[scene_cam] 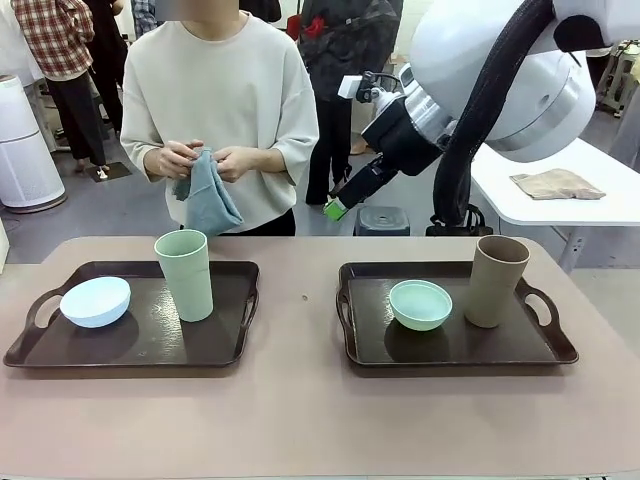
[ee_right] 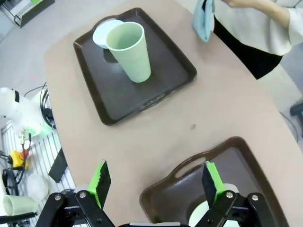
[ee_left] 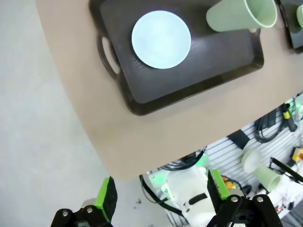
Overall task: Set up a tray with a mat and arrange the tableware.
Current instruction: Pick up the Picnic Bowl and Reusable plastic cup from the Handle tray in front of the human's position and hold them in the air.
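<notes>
Two dark brown trays lie on the beige table. The left tray (scene_cam: 225, 345) carries a pale blue bowl (scene_cam: 95, 301) and a sage green cup (scene_cam: 184, 275). On the right tray (scene_cam: 455, 350) stand a mint green bowl (scene_cam: 420, 304) and a tan cup (scene_cam: 496, 281). The person at the far side holds a blue-grey cloth mat (scene_cam: 208, 200) in both hands. My right gripper (scene_cam: 340, 205) hangs open, high above the table. In its wrist view the right gripper (ee_right: 155, 182) is empty over the left edge of the right tray. My left gripper (ee_left: 161, 194) is open, off the table's near left corner.
From the left wrist I see the blue bowl (ee_left: 161, 39), the sage cup (ee_left: 239, 16) and the left tray (ee_left: 156, 94) below. A white side table (scene_cam: 600, 205) with a folded tan cloth (scene_cam: 556, 183) stands at the back right. Other people stand behind.
</notes>
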`<act>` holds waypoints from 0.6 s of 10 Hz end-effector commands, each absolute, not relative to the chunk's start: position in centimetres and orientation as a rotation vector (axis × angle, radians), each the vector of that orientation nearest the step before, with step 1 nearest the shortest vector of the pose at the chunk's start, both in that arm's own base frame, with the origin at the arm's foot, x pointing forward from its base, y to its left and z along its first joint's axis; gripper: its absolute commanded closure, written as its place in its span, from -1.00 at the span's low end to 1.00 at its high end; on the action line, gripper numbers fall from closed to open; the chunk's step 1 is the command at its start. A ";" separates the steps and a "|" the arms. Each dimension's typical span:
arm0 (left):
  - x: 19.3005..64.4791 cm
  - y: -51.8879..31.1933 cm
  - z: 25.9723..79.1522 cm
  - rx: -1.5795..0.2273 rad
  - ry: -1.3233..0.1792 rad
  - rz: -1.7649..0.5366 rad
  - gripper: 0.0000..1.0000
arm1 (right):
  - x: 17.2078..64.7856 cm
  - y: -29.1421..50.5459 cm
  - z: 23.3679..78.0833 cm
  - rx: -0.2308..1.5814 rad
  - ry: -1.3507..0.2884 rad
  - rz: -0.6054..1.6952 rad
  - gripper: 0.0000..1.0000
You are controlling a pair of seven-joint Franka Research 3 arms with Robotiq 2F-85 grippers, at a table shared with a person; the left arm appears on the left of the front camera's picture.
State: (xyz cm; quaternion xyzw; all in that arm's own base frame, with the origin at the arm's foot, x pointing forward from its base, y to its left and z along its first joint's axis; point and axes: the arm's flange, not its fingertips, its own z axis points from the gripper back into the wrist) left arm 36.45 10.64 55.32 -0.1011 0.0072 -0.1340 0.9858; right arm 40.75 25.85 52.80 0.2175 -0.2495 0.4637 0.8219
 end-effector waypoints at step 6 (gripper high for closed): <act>40.3 4.4 52.8 0.029 -0.182 -0.037 -1.00 | 50.4 32.4 46.0 0.909 -0.513 0.976 -1.00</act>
